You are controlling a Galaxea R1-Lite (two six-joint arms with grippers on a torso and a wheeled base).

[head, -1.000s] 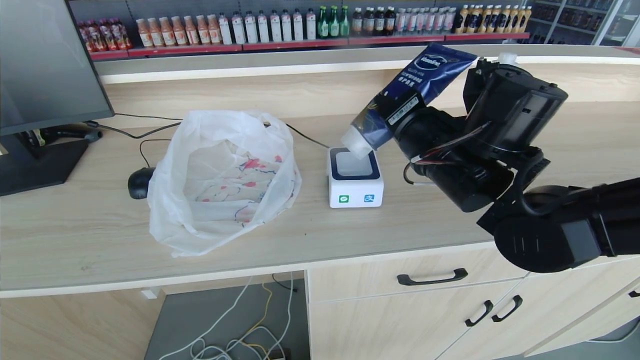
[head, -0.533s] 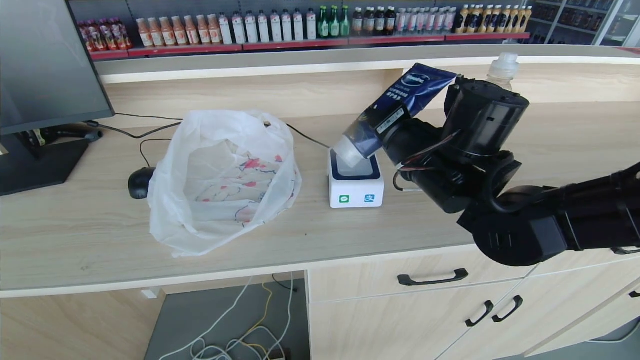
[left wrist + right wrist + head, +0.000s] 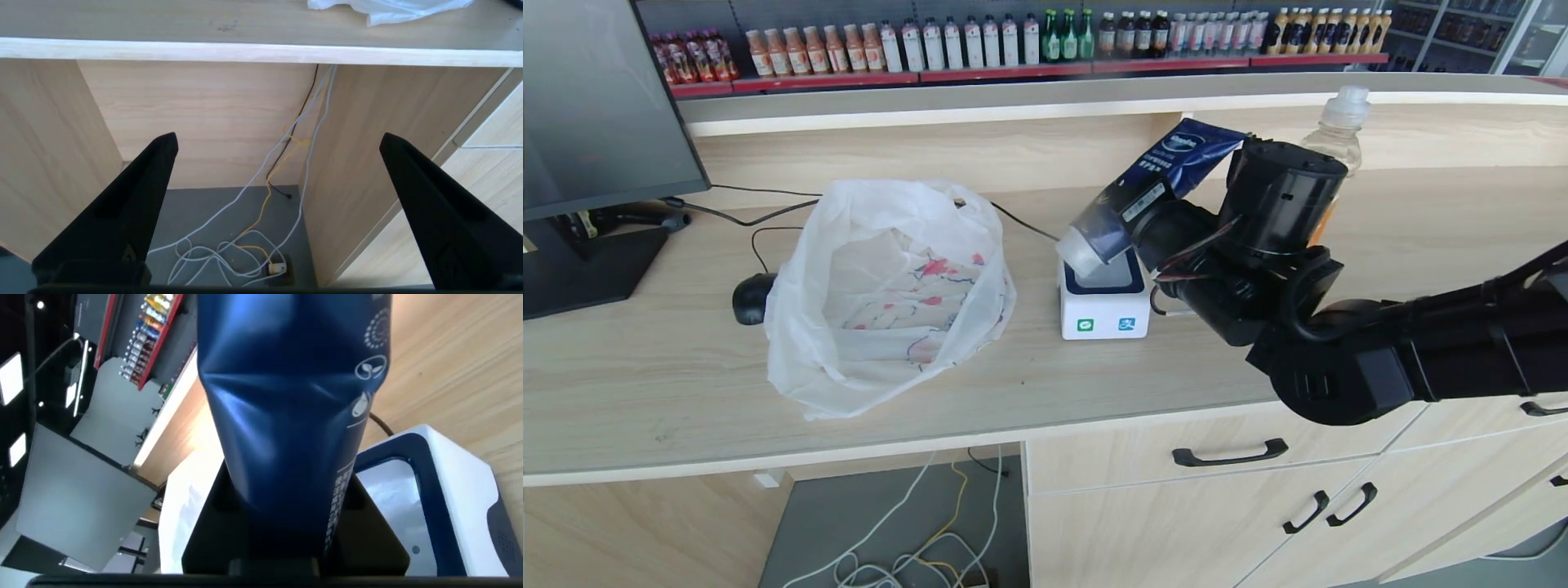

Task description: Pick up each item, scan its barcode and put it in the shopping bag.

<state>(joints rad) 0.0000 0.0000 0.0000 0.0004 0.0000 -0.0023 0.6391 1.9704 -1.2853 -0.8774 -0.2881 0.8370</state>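
Observation:
My right gripper (image 3: 1152,220) is shut on a dark blue tube (image 3: 1143,192) with a pale cap, tilted cap-down. The cap hangs just over the glass top of the white barcode scanner (image 3: 1103,306) on the counter. A barcode label on the tube faces up toward the head camera. In the right wrist view the blue tube (image 3: 290,400) runs between the fingers, with the scanner (image 3: 433,498) to the right of it. The white plastic shopping bag (image 3: 886,290) stands open left of the scanner. My left gripper (image 3: 278,212) is open, below the counter edge, facing the floor cables.
A clear bottle (image 3: 1335,131) with a white cap stands behind the right arm. A black mouse (image 3: 752,298) lies left of the bag and a monitor (image 3: 600,106) stands at far left. Drawers with black handles (image 3: 1229,453) are under the counter (image 3: 645,384).
The right arm has carried the tube down and to the left, bringing its cap closer over the scanner's glass. The bottle behind the arm has come into sight.

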